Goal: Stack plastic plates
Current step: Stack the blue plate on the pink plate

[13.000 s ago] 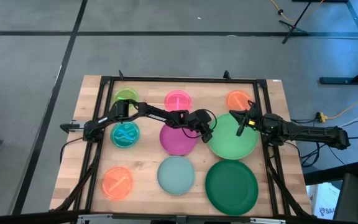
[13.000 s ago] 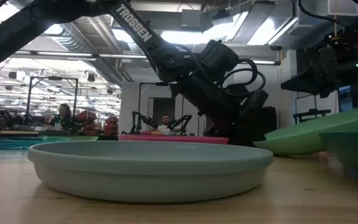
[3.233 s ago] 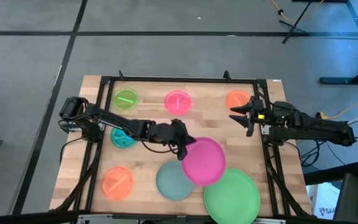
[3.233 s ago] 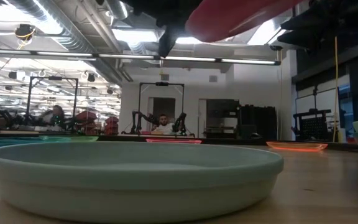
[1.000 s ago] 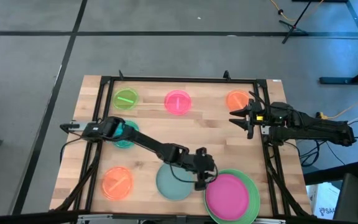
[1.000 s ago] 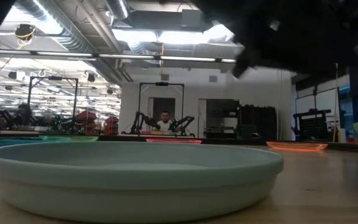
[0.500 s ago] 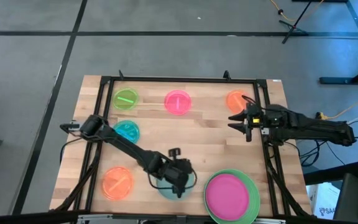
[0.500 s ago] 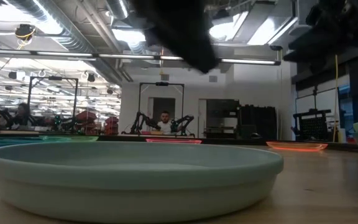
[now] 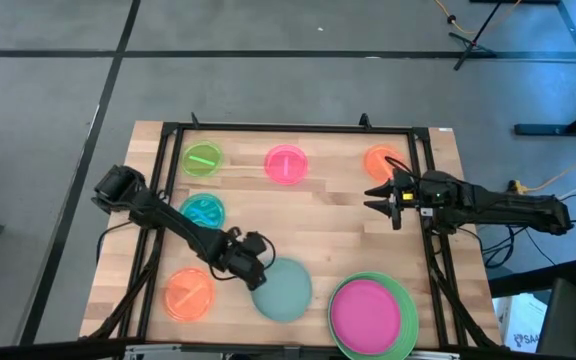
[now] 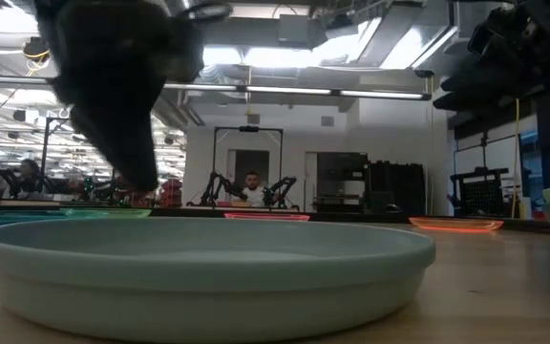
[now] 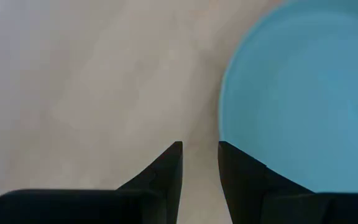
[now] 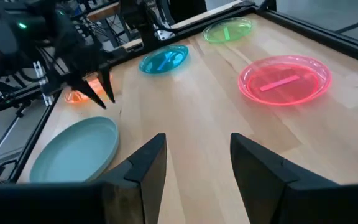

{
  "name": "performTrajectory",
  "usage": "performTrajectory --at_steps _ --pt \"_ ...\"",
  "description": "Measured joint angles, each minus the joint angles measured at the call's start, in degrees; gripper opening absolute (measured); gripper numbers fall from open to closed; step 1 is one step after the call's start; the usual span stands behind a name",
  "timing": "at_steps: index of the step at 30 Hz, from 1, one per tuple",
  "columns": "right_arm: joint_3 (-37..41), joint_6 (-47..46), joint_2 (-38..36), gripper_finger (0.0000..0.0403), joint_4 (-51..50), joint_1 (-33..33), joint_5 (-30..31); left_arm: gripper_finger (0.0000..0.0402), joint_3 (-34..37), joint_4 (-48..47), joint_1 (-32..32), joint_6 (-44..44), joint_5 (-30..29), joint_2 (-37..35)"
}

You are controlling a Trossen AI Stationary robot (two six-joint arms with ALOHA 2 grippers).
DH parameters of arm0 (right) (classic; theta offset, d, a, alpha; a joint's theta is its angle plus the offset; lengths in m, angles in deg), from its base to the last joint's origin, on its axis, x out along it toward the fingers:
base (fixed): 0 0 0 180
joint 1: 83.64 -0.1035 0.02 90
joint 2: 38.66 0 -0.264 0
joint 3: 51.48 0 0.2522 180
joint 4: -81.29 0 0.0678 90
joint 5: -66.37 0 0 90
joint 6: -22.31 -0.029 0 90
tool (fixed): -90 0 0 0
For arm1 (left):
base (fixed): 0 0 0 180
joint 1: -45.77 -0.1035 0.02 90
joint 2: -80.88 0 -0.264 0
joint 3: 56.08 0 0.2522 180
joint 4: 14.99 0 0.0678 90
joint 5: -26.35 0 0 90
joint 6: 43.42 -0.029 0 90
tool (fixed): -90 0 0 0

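The grey-teal plate [image 9: 283, 290] lies flat near the table's front middle. My left gripper [image 9: 256, 270] hangs open at this plate's left rim [image 11: 225, 106]. One finger is over the rim, and bare wood shows in the gap [image 11: 200, 163]. I cannot tell whether it touches. The magenta plate [image 9: 366, 313] lies inside the light green plate [image 9: 410, 300] at the front right. Small plates lie flat apart: lime [image 9: 203, 158], pink [image 9: 286, 163], orange [image 9: 379, 160], teal [image 9: 204, 211] and another orange [image 9: 188, 293]. My right gripper [image 9: 370, 197] waits open near the right edge.
A dark frame [image 9: 288, 128] runs round the table's far and side edges. Bare wood [image 9: 308, 220] lies across the middle between the plates. In the low view the grey-teal plate [image 10: 203, 263] fills the foreground, and people sit in the room beyond.
My left gripper has left the magenta plate, which stays on the green one, and has gone toward the table's left edge. It crossed over the grey-teal plate and now stands at that plate's left rim. The magenta and light green plates have moved to the front right.
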Motion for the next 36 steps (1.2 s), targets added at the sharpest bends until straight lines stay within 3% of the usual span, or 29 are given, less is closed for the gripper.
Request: performTrajectory --at_steps 6,19,23,27,29,36 --pt "0.0 0.1 0.2 0.0170 0.2 0.0 0.7 0.0095 4.6 12.2 -0.1 1.1 4.1 0.0" --pt "0.0 0.4 3.6 0.0170 0.5 0.0 0.8 0.0095 4.7 12.4 -1.7 2.6 7.4 5.0" --pt "0.0 1.0 5.9 0.0170 2.2 0.0 0.8 0.0076 4.7 12.8 -1.6 0.1 5.2 5.1" --pt "0.0 1.0 9.0 0.0170 4.3 0.0 0.8 0.0028 4.2 14.3 -1.9 -3.8 2.8 5.5" --pt "0.0 1.0 10.8 0.0170 6.3 0.0 0.8 0.0010 4.2 14.1 -1.9 -5.0 0.0 5.4" --pt "0.0 -0.4 17.3 0.0170 12.5 -0.2 -0.4 0.0007 4.2 14.3 -3.6 -10.4 -12.9 3.1"
